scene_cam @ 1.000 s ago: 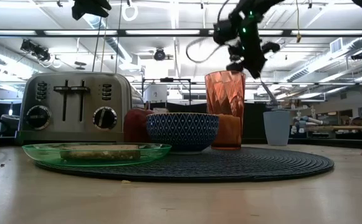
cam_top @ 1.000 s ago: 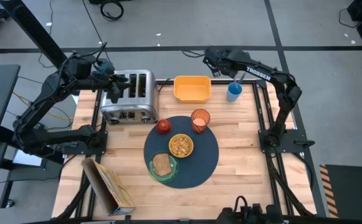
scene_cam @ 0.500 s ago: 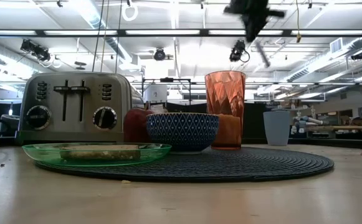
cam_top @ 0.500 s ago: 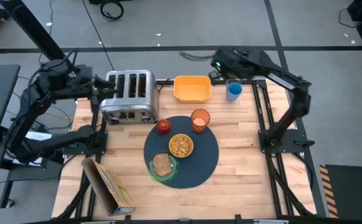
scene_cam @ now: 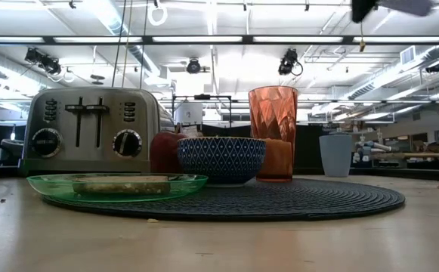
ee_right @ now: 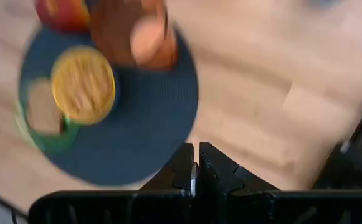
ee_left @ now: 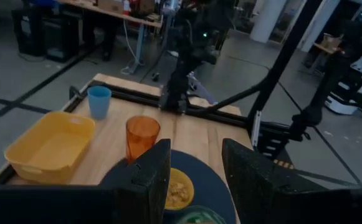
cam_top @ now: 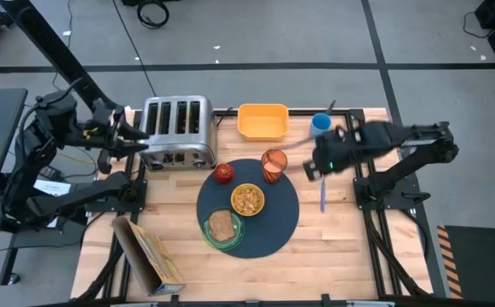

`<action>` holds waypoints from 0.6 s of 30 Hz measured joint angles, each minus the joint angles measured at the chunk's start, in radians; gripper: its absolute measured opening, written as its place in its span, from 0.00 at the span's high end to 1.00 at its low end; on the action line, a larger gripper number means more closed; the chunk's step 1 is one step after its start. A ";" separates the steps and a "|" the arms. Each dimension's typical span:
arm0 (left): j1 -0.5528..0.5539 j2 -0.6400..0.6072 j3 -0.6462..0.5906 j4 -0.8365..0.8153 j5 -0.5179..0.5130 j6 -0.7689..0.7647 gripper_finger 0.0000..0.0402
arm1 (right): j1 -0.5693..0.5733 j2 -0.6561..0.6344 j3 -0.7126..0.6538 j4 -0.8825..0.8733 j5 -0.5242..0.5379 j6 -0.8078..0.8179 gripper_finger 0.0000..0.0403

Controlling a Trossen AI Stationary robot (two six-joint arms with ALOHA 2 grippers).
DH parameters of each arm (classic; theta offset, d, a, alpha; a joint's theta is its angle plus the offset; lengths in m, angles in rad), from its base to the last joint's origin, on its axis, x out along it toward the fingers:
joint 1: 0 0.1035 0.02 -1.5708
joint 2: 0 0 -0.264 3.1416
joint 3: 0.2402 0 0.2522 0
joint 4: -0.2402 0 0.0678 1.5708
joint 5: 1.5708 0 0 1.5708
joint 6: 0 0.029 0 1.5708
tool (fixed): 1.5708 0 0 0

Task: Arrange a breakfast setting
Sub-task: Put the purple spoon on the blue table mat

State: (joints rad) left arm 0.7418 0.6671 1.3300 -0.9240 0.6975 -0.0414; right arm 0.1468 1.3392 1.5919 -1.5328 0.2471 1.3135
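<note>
Mat (cam_top: 249, 207) dark blue-grey, round, at table centre. On mat: yellow bowl (cam_top: 247, 199) in middle, green plate (cam_top: 222, 231) with toast slice (cam_top: 221, 225) at near-left edge, orange cup (cam_top: 273, 165) at far edge. Red apple (cam_top: 223, 173) at mat's far-left rim. Right gripper (ee_right: 197, 169) high over mat's right side (view blurred), fingers pressed together, lilac-handled spoon between. Left gripper (ee_left: 195, 177) left of mat, beside toaster (cam_top: 176, 131), fingers apart.
</note>
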 joint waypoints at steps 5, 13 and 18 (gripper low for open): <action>0.000 -0.027 0.000 -0.036 0.007 -0.033 0.62 | 0.126 -0.047 -0.204 0.153 -0.055 0.125 0.95; 0.000 -0.032 0.000 0.061 0.005 -0.105 0.62 | 0.185 -0.062 -0.665 0.905 -0.046 0.046 0.95; 0.000 -0.019 0.000 0.166 0.016 -0.176 0.62 | 0.192 -0.006 -0.905 1.475 0.002 -0.057 0.95</action>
State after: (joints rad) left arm 0.7422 0.6477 1.3304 -0.7580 0.7133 -0.2178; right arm 0.3389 1.3337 0.6872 -0.0576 0.2487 1.2560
